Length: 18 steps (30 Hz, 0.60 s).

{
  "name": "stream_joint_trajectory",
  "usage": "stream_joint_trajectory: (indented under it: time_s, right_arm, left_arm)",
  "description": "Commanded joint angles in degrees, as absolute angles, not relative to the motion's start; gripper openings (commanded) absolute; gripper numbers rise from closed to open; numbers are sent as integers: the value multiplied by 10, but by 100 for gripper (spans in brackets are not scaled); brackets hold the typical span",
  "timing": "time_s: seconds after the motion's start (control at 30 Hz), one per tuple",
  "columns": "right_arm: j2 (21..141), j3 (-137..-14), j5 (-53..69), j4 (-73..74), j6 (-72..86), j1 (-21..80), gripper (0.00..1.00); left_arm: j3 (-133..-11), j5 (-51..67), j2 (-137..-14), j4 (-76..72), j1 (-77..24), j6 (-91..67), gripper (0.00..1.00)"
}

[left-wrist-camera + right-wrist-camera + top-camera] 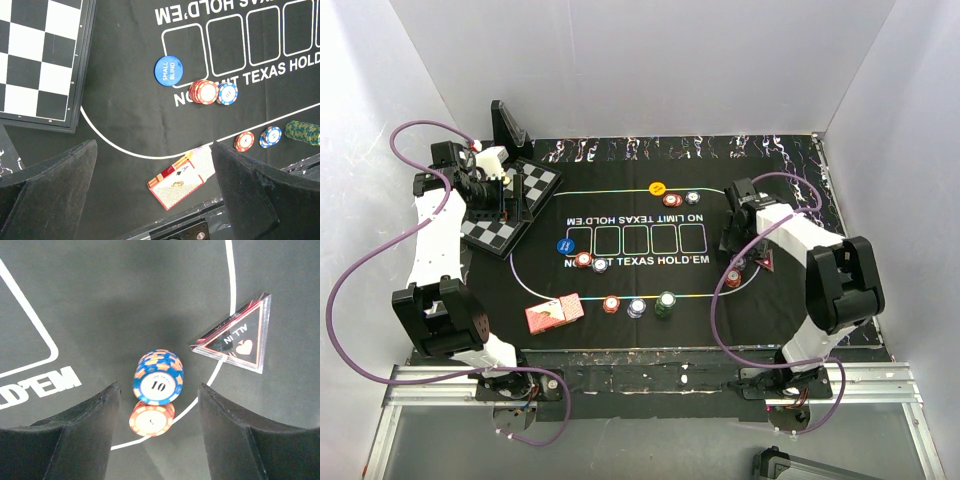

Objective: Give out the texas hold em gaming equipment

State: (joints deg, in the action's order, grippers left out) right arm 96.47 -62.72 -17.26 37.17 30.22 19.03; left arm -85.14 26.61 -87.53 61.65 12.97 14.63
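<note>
My right gripper (159,390) stands open over the mat's right end, its fingers either side of a blue-white chip stack (158,377) and a red chip stack (151,418), with gaps on both sides. The dark-red triangle marker (237,340) lies just beyond them. My left gripper (154,165) hangs wide open and empty, high up, behind and left of the red-backed card pack (180,180). The blue small-blind disc (168,69) sits with red and blue-white chips (204,91) beside it. Red, blue-white and green chips (637,306) line the near side. A yellow disc (657,188) and two chips lie at the far side.
The black-and-white chessboard (510,205) sits at the left under the left arm's wrist, with a black stand (507,125) behind it. The black printed mat (640,270) covers the table between white walls. A metal rail (650,385) runs along the near edge.
</note>
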Motion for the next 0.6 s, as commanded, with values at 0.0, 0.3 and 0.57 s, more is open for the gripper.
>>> stream_joint_trajectory:
  time_s: [0.0, 0.3, 0.57]
  right_arm:
    - [897, -691, -191, 396, 306, 213, 70]
    - [867, -765, -138, 425, 249, 382, 84]
    - [916, -751, -127, 426, 244, 519, 88]
  left_arm:
    - [-861, 279, -857, 615, 132, 151, 100]
    - [-860, 276, -853, 614, 132, 146, 100]
    - [-857, 275, -851, 613, 133, 144, 100]
